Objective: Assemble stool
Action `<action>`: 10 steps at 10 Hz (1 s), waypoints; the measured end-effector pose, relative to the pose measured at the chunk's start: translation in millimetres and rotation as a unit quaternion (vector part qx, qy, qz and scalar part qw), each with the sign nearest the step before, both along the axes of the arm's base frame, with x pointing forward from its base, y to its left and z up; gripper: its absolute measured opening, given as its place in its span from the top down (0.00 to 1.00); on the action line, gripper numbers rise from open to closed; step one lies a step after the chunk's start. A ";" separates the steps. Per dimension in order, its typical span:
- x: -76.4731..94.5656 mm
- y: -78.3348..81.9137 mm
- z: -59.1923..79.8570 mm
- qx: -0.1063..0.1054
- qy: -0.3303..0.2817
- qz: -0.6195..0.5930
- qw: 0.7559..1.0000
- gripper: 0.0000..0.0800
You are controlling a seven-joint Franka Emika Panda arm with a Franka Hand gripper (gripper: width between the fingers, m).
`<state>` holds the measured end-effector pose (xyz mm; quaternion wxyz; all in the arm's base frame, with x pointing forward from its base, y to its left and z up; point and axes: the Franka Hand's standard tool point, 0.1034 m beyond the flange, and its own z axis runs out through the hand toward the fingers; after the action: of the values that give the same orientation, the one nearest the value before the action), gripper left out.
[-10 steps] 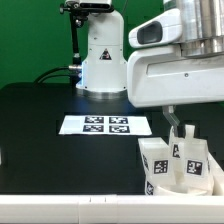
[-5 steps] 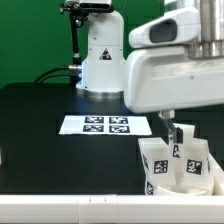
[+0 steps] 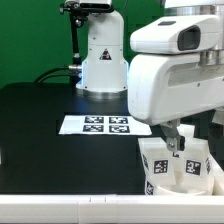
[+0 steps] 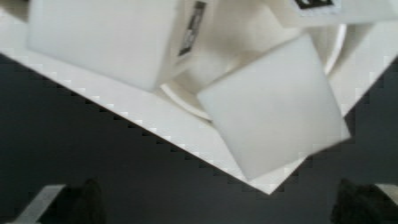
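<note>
The gripper (image 3: 176,141) hangs with jaws spread, empty, directly above the upright stool legs (image 3: 180,165).

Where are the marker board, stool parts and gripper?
marker board (image 3: 107,125): exterior view, centre between tags.
stool parts (image 3: 158,165): exterior view, tagged face of the left upright leg.
gripper (image 3: 178,138): exterior view, between fingertips.

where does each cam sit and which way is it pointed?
Exterior view: off the arm, facing the robot base across the black table; sees the marker board, the arm, the stool parts.
Wrist view: on the wrist, looking down past the open gripper onto white stool parts; only dark fingertips show.
Shared: the stool parts and the table.
</note>
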<state>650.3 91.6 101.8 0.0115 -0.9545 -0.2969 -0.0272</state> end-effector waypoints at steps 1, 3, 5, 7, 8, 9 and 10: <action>-14.1 10.6 -3.1 -0.009 0.056 0.018 0.998 0.19; -17.6 21.2 -14.7 -0.009 0.042 0.078 0.996 0.19; -23.9 21.2 -27.9 -0.014 0.040 0.102 0.994 0.19; -13.5 17.4 -41.8 -0.021 0.005 0.100 0.995 0.19; -15.0 16.8 -42.5 -0.020 0.008 0.090 0.996 0.19; -14.9 16.2 -42.7 -0.020 0.008 0.077 0.997 0.34; -14.8 15.3 -42.9 -0.020 0.008 0.076 0.997 0.51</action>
<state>635.5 106.9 58.9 -0.0033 -0.9294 -0.3688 -0.0128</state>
